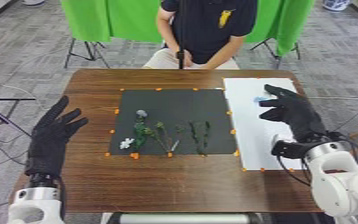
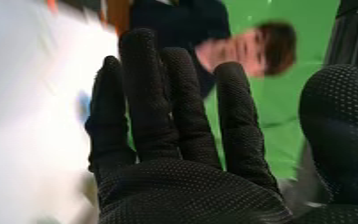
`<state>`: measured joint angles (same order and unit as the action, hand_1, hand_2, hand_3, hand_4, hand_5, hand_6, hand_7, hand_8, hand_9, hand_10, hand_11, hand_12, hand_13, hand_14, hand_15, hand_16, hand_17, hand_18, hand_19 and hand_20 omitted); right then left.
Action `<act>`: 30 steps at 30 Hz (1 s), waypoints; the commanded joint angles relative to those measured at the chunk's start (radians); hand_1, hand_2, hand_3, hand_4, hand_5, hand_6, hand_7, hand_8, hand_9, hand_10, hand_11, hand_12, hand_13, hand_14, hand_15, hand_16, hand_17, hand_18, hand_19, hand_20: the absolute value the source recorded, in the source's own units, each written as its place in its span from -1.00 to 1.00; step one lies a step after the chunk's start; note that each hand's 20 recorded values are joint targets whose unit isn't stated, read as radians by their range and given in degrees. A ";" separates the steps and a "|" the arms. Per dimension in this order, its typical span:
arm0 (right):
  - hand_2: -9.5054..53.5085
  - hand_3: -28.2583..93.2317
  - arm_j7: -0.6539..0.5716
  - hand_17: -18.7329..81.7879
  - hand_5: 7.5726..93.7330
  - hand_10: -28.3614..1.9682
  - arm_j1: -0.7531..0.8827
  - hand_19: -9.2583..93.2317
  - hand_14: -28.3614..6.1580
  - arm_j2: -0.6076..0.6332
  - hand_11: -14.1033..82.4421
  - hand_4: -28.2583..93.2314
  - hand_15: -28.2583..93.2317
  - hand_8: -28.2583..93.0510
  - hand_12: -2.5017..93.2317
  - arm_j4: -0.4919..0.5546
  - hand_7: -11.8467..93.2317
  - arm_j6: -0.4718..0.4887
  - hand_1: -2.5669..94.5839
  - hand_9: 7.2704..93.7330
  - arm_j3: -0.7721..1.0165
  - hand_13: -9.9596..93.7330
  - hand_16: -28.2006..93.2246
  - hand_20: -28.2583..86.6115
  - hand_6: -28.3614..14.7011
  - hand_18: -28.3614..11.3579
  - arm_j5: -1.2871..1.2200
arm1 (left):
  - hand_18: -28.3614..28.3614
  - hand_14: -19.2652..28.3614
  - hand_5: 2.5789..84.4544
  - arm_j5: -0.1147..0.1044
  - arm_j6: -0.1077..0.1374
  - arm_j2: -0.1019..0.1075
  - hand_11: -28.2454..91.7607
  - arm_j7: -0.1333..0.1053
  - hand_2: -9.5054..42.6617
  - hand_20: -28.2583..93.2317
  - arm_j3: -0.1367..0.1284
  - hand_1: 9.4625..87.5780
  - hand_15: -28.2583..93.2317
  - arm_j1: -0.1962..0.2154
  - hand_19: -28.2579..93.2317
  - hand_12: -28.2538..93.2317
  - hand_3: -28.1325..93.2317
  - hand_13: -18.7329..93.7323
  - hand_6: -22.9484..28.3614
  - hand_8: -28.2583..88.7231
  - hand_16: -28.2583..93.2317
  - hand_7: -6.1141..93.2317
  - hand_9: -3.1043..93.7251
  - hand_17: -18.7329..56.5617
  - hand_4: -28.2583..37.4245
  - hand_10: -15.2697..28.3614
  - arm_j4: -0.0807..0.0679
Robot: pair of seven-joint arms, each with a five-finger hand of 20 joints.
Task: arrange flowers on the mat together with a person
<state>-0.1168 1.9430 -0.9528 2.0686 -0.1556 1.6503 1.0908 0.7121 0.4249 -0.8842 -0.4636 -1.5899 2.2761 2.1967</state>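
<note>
White blossoms (image 1: 126, 143) lie beside leafy green stems (image 1: 141, 131), the right hand (image 1: 298, 112) with fingers apart.

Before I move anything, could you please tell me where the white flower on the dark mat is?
In the head view, the white flower lies at the near left corner of the dark mat, just left of the leafy green stem.

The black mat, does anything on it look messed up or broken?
Nothing stands out. White flowers and green stems lie on the black mat, whose edges look straight. The plants are too small for me to tell if any is broken.
</note>
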 commanded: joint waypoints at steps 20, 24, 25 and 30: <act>-0.83 0.65 -0.424 -0.18 -0.07 -0.11 -0.158 0.71 -0.12 0.278 0.35 -0.96 0.73 -0.75 -0.57 -0.243 -0.40 -0.029 -0.38 0.14 -0.122 0.33 -0.29 0.05 0.39 -0.78 0.917 | 0.79 0.87 -0.23 -0.009 0.025 0.001 -0.15 0.005 -0.48 -0.30 0.008 -0.59 0.22 0.002 0.22 -0.38 0.81 -0.18 0.04 -0.69 -0.65 -0.61 -0.18 -0.75 -0.85 0.47 0.007; -0.86 0.67 -0.463 -0.20 -0.08 -0.08 -0.209 0.70 -0.09 0.275 0.36 -0.96 0.72 -0.75 -0.57 -0.292 -0.39 -0.001 -0.37 0.13 -0.188 0.33 -0.29 0.05 0.40 -0.77 1.000 | 0.79 0.87 -0.23 -0.007 0.018 -0.005 -0.15 0.009 -0.48 -0.30 0.014 -0.59 0.22 -0.007 0.22 -0.38 0.81 -0.17 0.04 -0.69 -0.65 -0.61 -0.19 -0.75 -0.85 0.47 0.003; -0.86 0.67 -0.468 -0.20 -0.09 -0.08 -0.223 0.70 -0.09 0.274 0.35 -0.96 0.72 -0.75 -0.57 -0.305 -0.39 0.012 -0.36 0.13 -0.202 0.33 -0.29 0.04 0.40 -0.77 1.021 | 0.79 0.87 -0.23 -0.005 0.016 -0.006 -0.15 0.012 -0.48 -0.30 0.012 -0.59 0.22 -0.007 0.22 -0.38 0.81 -0.17 0.04 -0.69 -0.65 -0.61 -0.19 -0.75 -0.85 0.47 0.003; -0.90 0.67 -0.491 -0.24 -0.11 -0.11 -0.262 0.68 -0.09 0.275 0.34 -0.97 0.71 -0.76 -0.57 -0.342 -0.37 0.052 -0.38 0.10 -0.260 0.32 -0.29 0.04 0.41 -0.75 1.099 | 0.79 0.87 -0.24 -0.007 0.018 -0.006 -0.15 0.012 -0.48 -0.30 0.007 -0.59 0.22 -0.007 0.22 -0.38 0.81 -0.18 0.04 -0.69 -0.65 -0.61 -0.19 -0.75 -0.85 0.48 0.005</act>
<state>-0.5774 1.7223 -0.6804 1.7480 -0.1486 1.4355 2.1216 0.7090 0.4358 -0.8782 -0.4592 -1.5810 2.2665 2.2011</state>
